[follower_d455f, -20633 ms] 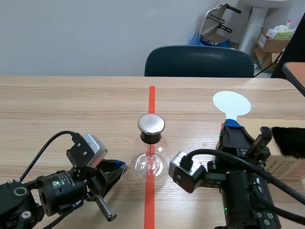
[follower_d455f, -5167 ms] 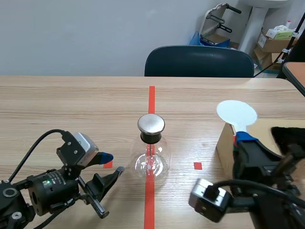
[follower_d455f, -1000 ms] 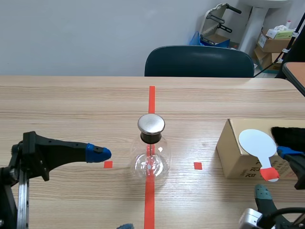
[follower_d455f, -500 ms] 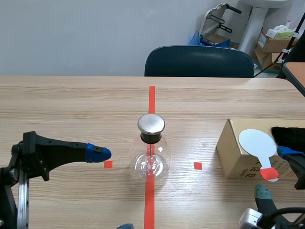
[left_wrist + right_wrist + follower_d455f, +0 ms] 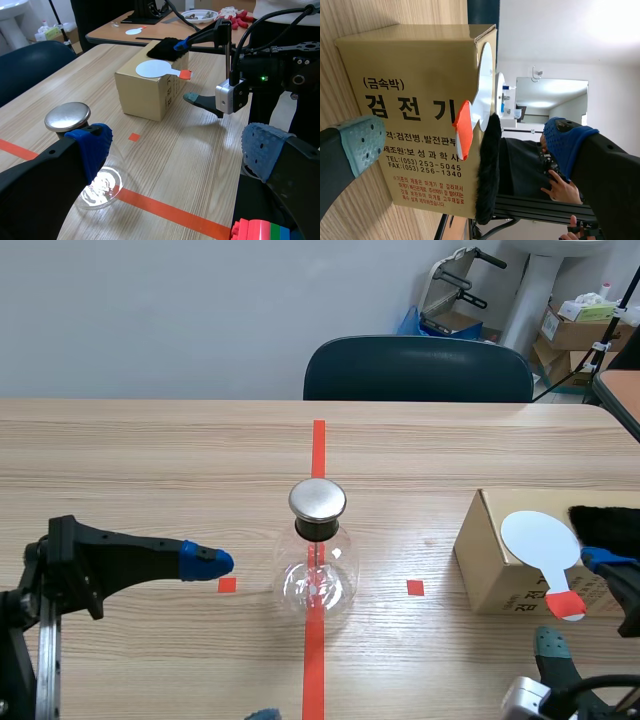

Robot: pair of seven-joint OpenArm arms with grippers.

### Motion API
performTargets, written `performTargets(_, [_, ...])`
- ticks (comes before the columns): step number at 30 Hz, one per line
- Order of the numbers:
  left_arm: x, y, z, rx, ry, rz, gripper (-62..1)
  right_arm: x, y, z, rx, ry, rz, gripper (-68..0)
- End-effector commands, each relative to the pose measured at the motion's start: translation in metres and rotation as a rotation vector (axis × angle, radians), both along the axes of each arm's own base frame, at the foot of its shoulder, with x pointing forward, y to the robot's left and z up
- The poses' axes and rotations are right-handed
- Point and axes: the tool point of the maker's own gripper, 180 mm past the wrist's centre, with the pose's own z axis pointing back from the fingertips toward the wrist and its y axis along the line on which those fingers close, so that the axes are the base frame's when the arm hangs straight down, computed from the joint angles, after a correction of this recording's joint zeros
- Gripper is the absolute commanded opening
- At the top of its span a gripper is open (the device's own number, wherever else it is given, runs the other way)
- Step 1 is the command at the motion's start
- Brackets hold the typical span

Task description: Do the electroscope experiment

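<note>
Electroscope point(image 5: 318, 575): a glass flask standing upright at the middle of the tabletop point(image 5: 150, 460), on the orange-red tape line point(image 5: 318, 440). Its metal cap point(image 5: 317, 500) is on top and nothing touches it.
Paddle point(image 5: 538, 537): the white disc lies flat on top of the cardboard box point(image 5: 495, 575) at the robot's right. Its orange-red handle point(image 5: 566, 605) overhangs the box's near edge.
Fur cloth point(image 5: 606, 525): black, on the box top, just beside the disc on the side away from the flask.
Left tool point(image 5: 177, 146): spread and empty. One blue-padded finger point(image 5: 90, 147) points toward the flask, near it but not touching.
Right tool point(image 5: 465, 145): spread and holding nothing. The paddle handle sits between its two pads, clear of both.
Step in hand: the paddle, held earlier, has been put back on the box and let go.
Next move: close the left tool, while the right tool stays open and still at the box.
Caution: the handle is thin and unsupported past the box edge. A bump may tip the disc or drag the fur cloth. Keep the flask undisturbed.
</note>
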Motion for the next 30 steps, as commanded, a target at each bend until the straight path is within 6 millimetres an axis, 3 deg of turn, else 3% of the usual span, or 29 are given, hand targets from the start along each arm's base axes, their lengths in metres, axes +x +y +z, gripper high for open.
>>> performTargets(1, [0.000,-0.004,0.009,-0.031,-0.011,-0.002,-5.4,0.004,-0.001,0.013,-0.020,-0.069,0.009,0.4])
performTargets(26, [0.001,-0.003,0.005,-0.007,-0.001,0.000,-5.4,0.003,0.000,0.013,-0.019,-0.067,0.016,0.4])
performTargets(30, [0.001,-0.004,0.004,-0.007,0.001,0.003,-5.4,-0.014,0.001,0.005,-0.020,-0.021,0.028,0.4])
